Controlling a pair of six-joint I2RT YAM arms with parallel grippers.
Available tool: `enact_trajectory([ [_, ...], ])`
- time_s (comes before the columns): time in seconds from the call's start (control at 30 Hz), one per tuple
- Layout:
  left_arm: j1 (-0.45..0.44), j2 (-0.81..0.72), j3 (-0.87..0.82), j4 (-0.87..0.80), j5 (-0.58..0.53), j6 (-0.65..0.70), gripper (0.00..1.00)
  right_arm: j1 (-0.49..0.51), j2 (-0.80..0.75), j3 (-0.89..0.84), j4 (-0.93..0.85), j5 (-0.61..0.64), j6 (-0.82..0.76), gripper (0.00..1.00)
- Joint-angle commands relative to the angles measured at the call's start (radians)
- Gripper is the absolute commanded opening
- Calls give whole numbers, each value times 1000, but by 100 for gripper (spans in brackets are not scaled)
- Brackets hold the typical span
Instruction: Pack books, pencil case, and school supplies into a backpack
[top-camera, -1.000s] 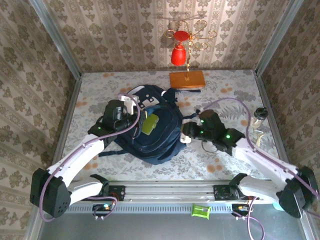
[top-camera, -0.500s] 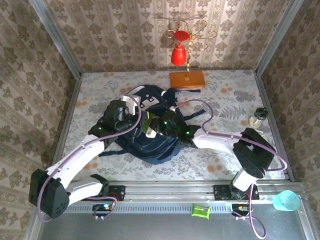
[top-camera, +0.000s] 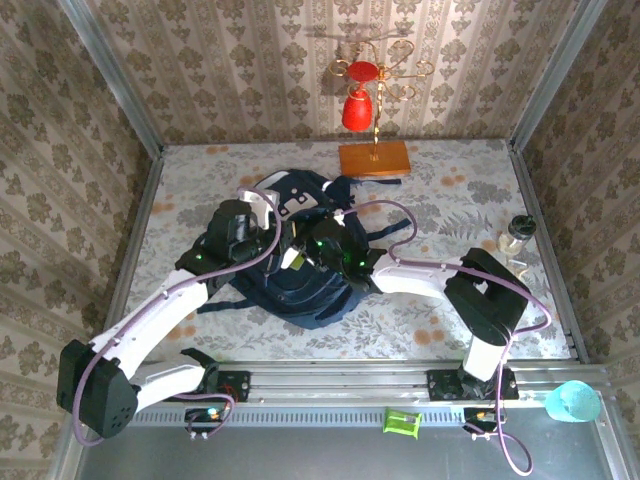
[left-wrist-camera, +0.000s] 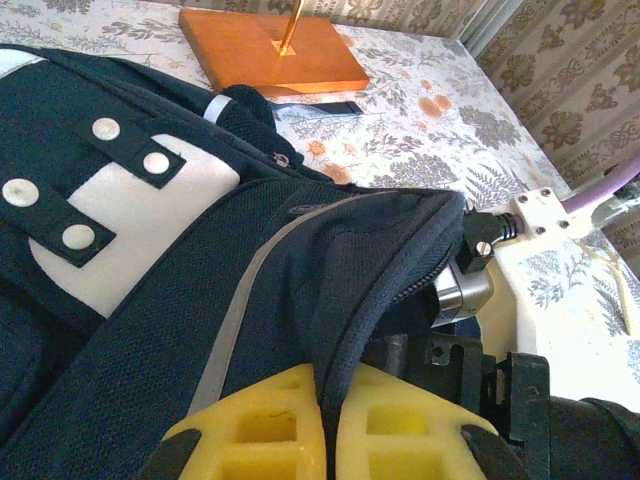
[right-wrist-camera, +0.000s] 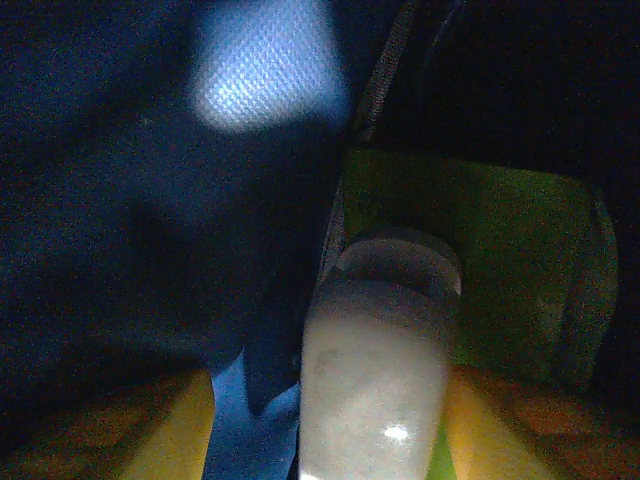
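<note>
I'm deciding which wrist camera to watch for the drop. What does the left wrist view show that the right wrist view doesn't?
Left wrist view alone: the left gripper shut on the backpack rim, a white patch with snaps, the orange slab on the table. Right wrist view alone: the bag's dark inside, a pale rounded piece between the spread fingers of the right gripper, a light green piece behind it. Shared: navy backpack fabric and yellow fingers.
</note>
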Motion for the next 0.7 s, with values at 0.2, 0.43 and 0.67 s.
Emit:
enact_trajectory([
  [0.2,8,-19,50,47,-15,-6,0,2,-107,-9,-41,6,-119,50],
  [0.43,5,-9,49,53,1,-11,0,-30,-7,63,-23,-57,-149,32],
  [0.67,0,-10,34,46,7,-8,0,-51,-21,99,-111,-132,-276,30],
])
